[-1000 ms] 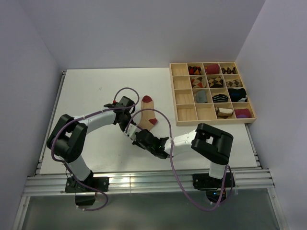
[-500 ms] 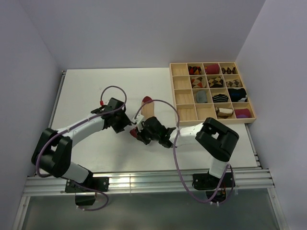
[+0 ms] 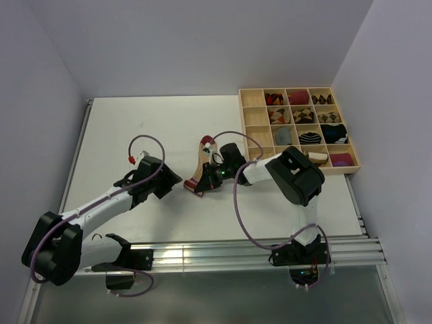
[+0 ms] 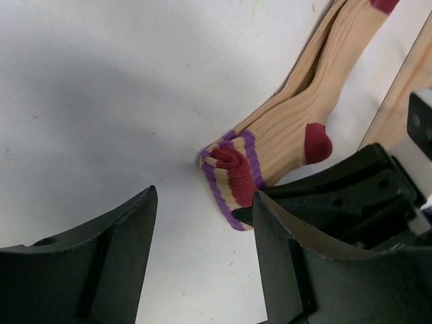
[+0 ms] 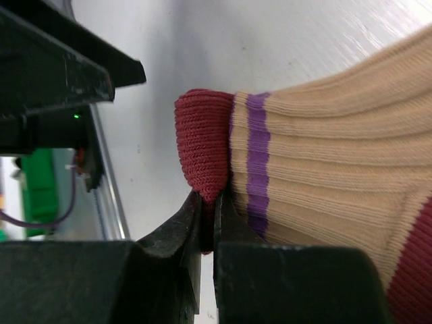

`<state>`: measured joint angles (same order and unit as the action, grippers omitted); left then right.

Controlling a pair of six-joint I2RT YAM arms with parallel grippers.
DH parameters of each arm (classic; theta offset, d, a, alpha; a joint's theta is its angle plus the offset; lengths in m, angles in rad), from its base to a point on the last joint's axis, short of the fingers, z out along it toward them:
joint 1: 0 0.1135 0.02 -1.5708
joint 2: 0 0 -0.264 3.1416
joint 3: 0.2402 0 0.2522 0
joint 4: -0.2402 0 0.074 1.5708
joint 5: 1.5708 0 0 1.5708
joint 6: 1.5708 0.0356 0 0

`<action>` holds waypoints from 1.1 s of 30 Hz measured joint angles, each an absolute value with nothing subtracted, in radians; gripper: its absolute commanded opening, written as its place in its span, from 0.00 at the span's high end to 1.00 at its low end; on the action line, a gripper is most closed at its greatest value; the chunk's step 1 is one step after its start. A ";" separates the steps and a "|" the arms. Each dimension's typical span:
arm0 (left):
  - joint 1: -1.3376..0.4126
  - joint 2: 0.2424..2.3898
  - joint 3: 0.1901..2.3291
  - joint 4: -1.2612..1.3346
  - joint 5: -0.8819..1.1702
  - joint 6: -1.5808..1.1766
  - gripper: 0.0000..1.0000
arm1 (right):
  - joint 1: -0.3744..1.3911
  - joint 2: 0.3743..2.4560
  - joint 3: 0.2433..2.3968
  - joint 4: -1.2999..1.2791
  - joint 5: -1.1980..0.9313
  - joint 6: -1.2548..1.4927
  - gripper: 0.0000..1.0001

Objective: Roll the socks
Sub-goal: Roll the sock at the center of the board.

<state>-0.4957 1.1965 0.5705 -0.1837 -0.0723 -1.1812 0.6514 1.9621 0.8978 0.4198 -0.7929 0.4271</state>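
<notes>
- The left gripper (image 4: 204, 199) was seen with its jaws spread wide and nothing between them. It was poised just beside the striped cuff (image 4: 229, 179) and was not touching it.
- The beige sock (image 3: 204, 156) was laid out on the white table (image 3: 121, 128), between the two arms. Its dark-red toe was pointed away from the bases and its cuff was nearest to them.
- Only the cuff end was seen turned over on itself, as a small first fold. The leg, heel and foot were stretched out flat, so the roll was judged to be barely begun.
- The right gripper (image 5: 208, 209) was clamped tight on the dark-red edge of that folded cuff, and the fold was held up slightly from the table.
- What was left was judged to be most of the work: the fold had to be wound along the whole length to the toe, and the finished bundle probably stowed.
- The wooden tray (image 3: 270, 173) was set at the right, well apart from the sock. Rolled bundles (image 3: 310, 138) were seen in many of its compartments, while the left column was bare.
- No grey or argyle sock was seen lying loose. Whether those were among the bundles could not be told.
</notes>
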 measured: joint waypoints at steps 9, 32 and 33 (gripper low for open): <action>-0.548 1.233 0.525 -0.042 -0.057 -1.198 0.35 | 0.595 2.003 0.898 0.432 -0.865 0.584 1.00; -0.575 1.465 0.574 0.099 -0.049 -1.200 0.46 | 0.562 2.054 0.918 0.429 -0.930 0.669 1.00; -0.575 1.477 0.582 0.099 -0.049 -1.199 0.47 | 0.562 2.054 0.919 0.428 -0.929 0.669 1.00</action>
<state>-0.5755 1.4765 0.5819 0.0986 -0.0486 -1.1992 0.5625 2.0544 0.9188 0.4278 -0.9295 0.6689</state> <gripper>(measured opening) 0.555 0.069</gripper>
